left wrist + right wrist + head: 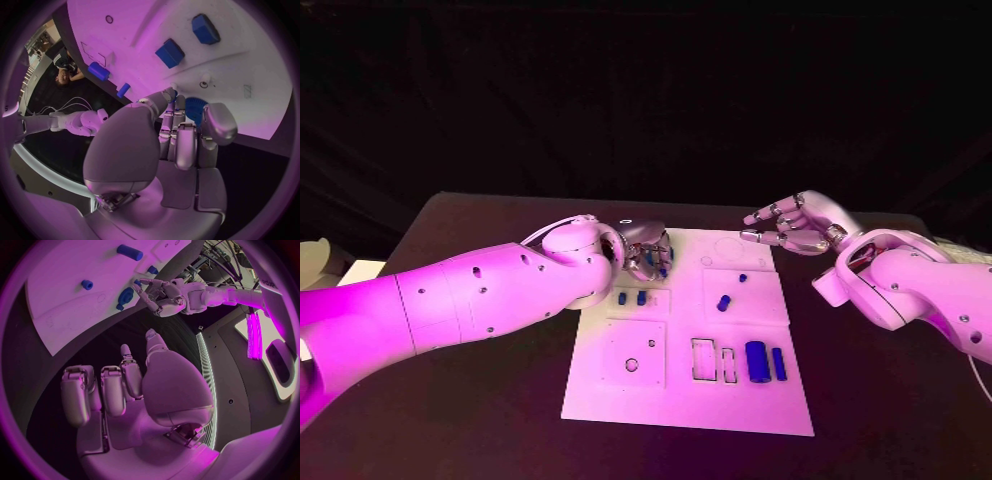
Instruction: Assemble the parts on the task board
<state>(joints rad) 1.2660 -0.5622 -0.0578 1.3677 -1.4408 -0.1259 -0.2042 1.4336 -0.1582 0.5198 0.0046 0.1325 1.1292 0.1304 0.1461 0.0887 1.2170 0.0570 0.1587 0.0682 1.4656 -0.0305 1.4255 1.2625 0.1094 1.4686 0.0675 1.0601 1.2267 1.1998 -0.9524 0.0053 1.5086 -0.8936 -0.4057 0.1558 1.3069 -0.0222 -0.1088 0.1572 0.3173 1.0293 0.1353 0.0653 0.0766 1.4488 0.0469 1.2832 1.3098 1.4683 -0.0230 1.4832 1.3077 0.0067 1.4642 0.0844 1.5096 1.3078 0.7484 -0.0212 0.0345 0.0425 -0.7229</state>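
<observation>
— Which of your hands is nearer the work?

— My left hand point(643, 252), at the task board's point(687, 405) ten o'clock corner. Its fingers point(172, 131) curl over a round blue part point(195, 109); whether they grip it, I cannot tell.

— And the right?

— My right hand point(795, 225) hovers off the board's one o'clock corner, fingers loosely spread, holding nothing.

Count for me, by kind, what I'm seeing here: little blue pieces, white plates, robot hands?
Blue parts: 7 clearly seen; one more may sit by the left hand
Task board: 1
Hands, including the right hand: 2
Total: 10
</observation>
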